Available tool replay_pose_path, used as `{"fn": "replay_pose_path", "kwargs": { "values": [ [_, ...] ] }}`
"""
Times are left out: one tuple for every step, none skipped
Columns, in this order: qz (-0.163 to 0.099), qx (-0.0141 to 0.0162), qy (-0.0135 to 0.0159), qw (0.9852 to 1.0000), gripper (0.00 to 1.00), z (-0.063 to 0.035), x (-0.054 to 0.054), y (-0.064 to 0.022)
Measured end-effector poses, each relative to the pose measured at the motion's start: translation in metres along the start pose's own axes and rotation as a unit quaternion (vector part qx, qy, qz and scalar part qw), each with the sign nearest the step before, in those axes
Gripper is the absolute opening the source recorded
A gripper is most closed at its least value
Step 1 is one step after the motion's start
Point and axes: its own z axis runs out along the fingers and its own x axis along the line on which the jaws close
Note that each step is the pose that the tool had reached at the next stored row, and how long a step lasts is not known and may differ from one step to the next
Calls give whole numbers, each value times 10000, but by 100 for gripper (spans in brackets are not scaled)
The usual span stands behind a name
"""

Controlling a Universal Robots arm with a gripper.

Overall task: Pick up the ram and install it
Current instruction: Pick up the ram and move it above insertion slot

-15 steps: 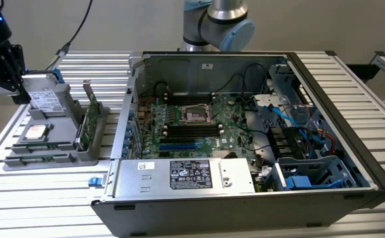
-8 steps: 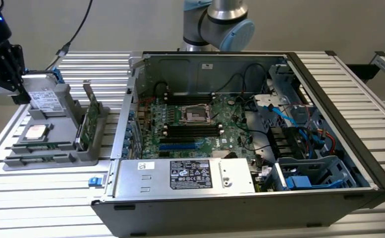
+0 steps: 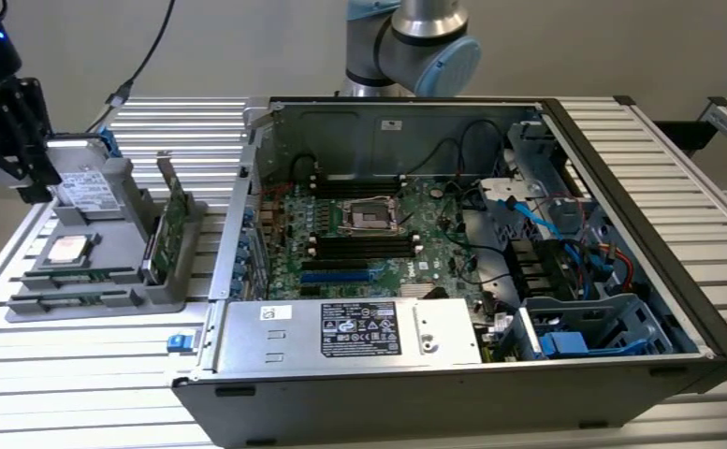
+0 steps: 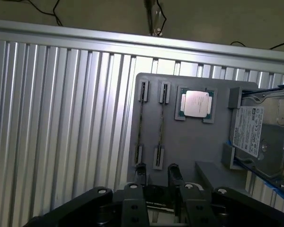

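The arm base [image 3: 407, 42] stands at the upper centre of the exterior view. The gripper [image 3: 33, 178] hangs at the upper left of that frame, fingers pointing down, raised above the grey tray [image 3: 38, 309].

Moving right, the tray carries the hard drive [image 3: 89, 192], the processor [image 3: 66, 250] and an upright expansion card [image 3: 169, 220]. The open computer case [image 3: 613, 281] takes up the centre and right, with its motherboard [image 3: 376, 234] exposed.

The wrist view shows the state of the gripper [image 4: 157, 174]. Its two fingertips [image 4: 140, 172] stand apart, with bare tray [image 4: 189, 142] visible between them and nothing held. The exterior view does not show this gap.

The ram [image 4: 161, 125] sits on edge in a tray slot next to the processor [image 4: 196, 103]. One end of it lines up with the gap between the fingertips. A second stick [image 4: 140, 123] lies parallel just beside it, in line with one fingertip. In the exterior view the ram [image 3: 74, 278] lies at the lower left, below the gripper and apart from it.
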Motion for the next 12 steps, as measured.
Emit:
{"fn": "replay_pose_path", "kwargs": {
  "values": [
    [0,0,0,10000,36,0,0,1],
    [0,0,0,10000,42,0,-1,4],
    [1,1,0,10000,42,6,-2,10],
    [1,1,0,10000,42,18,-4,18],
    [0,0,1,10000,42,36,-7,35],
    [0,0,1,10000,42,55,-10,55],
    [1,1,0,10000,42,75,-15,72],
    [0,1,0,10000,42,93,-17,87],
    [0,2,1,10000,42,112,-20,101],
    [0,1,1,10000,42,130,-23,115],
    [0,0,1,10000,42,147,-26,127],
    [0,1,1,10000,42,166,-29,139]
  ]
}}
